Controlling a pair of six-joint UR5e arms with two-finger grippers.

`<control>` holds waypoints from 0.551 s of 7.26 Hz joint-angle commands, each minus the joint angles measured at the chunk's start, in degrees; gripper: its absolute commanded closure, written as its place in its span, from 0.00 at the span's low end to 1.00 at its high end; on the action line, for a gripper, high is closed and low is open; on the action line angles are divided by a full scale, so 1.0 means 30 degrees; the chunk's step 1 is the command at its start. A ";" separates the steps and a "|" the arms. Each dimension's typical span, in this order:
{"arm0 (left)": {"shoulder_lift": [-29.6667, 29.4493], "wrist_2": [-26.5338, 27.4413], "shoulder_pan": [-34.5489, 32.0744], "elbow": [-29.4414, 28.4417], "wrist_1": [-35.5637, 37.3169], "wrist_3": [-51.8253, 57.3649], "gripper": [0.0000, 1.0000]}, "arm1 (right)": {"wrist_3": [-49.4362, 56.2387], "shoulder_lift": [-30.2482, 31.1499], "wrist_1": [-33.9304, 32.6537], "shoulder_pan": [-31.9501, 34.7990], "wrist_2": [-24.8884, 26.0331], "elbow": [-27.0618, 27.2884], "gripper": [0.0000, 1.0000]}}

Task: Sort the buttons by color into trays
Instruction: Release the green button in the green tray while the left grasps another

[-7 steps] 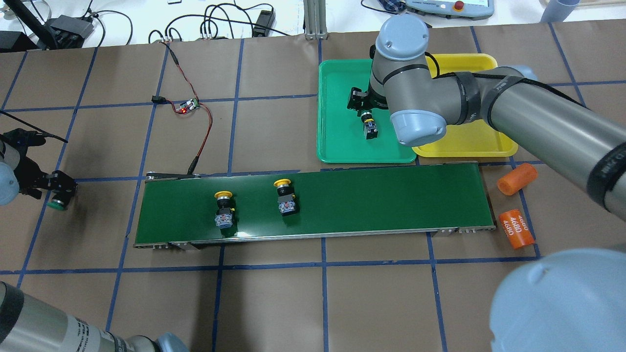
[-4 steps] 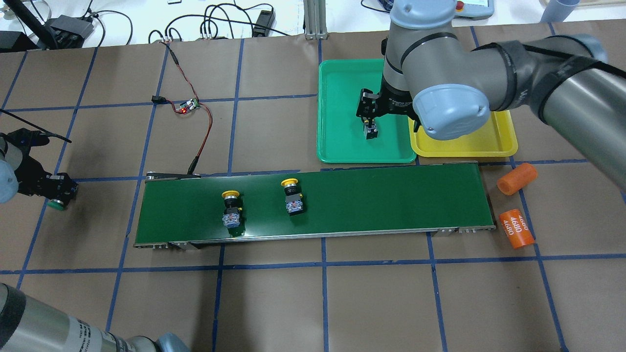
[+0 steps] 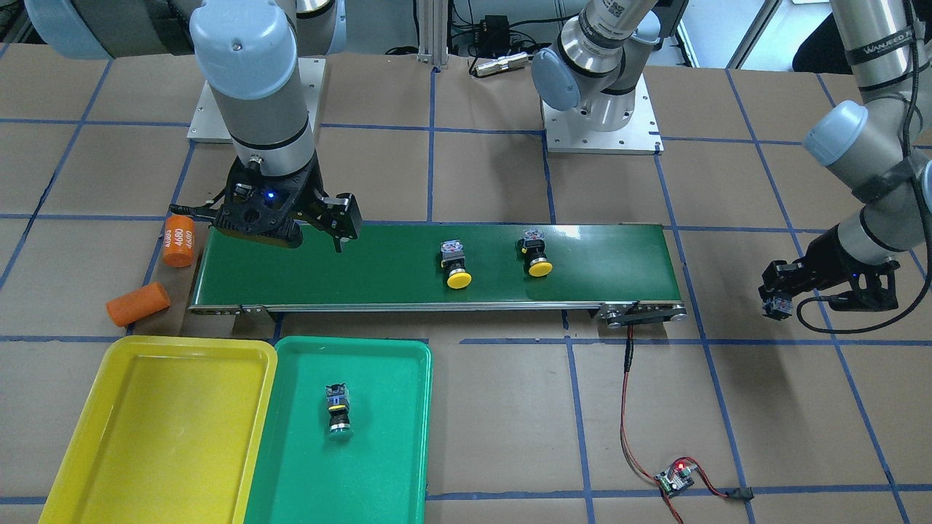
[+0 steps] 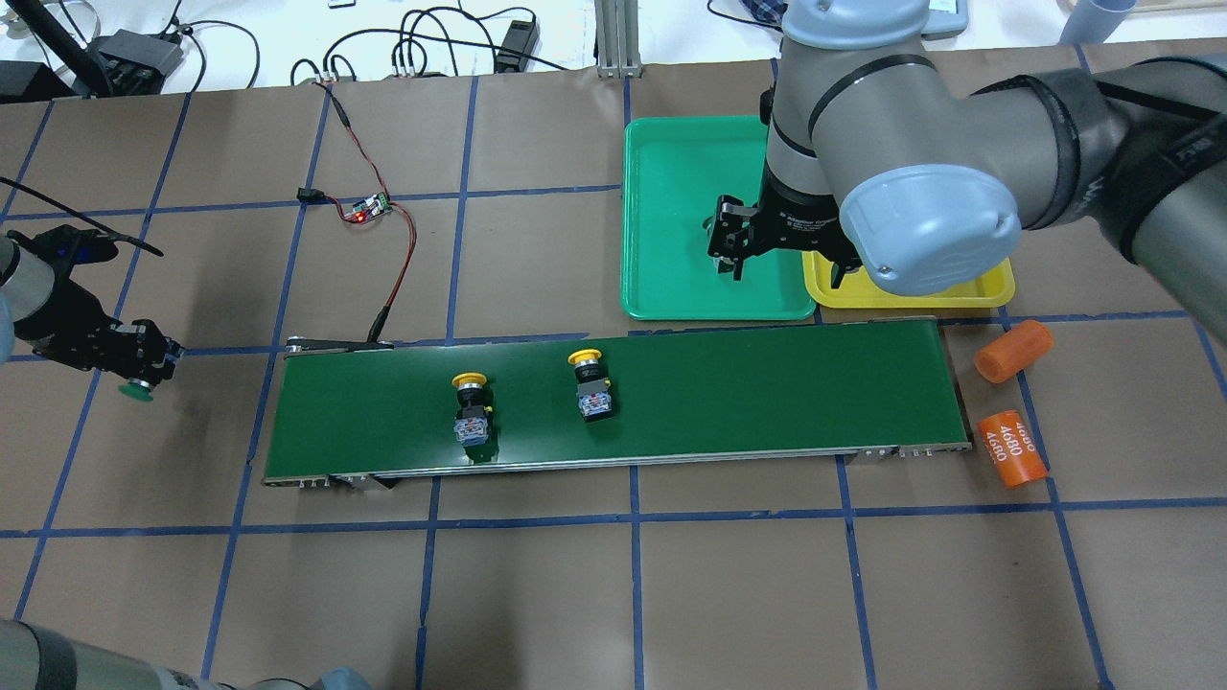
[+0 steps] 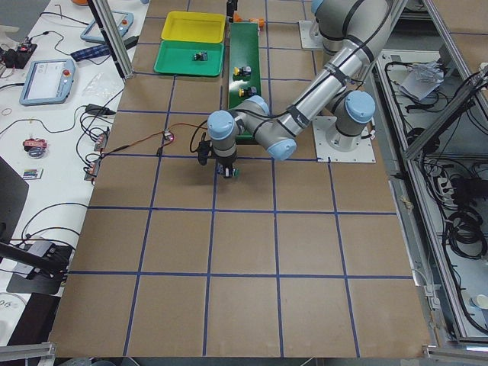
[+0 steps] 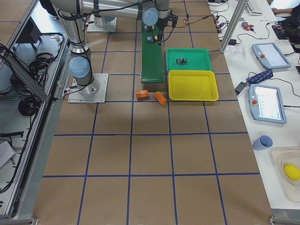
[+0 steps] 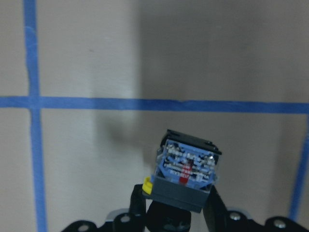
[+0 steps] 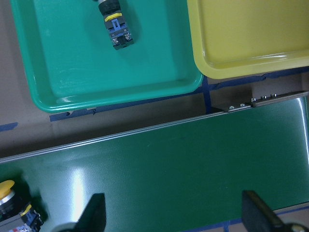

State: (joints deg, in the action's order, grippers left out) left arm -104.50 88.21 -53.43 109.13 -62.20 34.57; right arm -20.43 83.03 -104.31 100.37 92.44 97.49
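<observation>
Shows the left pincer (image 7: 175, 205) clenched around 1 green-capped button (image 7: 186, 166) at 9 o'clock of the worktop (image 4: 748, 594) in the overhead view. Shows the right pincer (image 8: 174, 197) released, jaws wide, above the conveyor belt (image 4: 767, 393) toward its 3 o'clock end. Finds another green button (image 3: 338, 409) lying in the green tray (image 4: 671, 192) at 1 o'clock, beside the yellow tray (image 4: 920, 299), and 2 yellow buttons (image 4: 473, 410) (image 4: 590, 385) mid-belt.
</observation>
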 commanded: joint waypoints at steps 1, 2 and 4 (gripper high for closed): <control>0.2567 -0.0951 -0.2038 0.1438 -0.1150 -0.4198 1.00 | 0.0043 -0.0019 0.0054 0.0001 -0.0024 0.0079 0.00; 0.3215 -0.0896 -0.3909 0.2113 -0.1034 -0.6315 1.00 | -0.0045 0.0039 0.0025 0.0030 -0.0053 0.0457 0.00; 0.3864 -0.0983 -0.6611 0.2937 -0.0917 -1.0890 1.00 | 0.0129 0.0039 -0.0149 0.0060 -0.0287 0.1481 0.00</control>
State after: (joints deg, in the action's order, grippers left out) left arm -94.15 85.45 -68.45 116.50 -65.17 9.39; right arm -20.41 83.12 -104.36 100.51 91.93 100.23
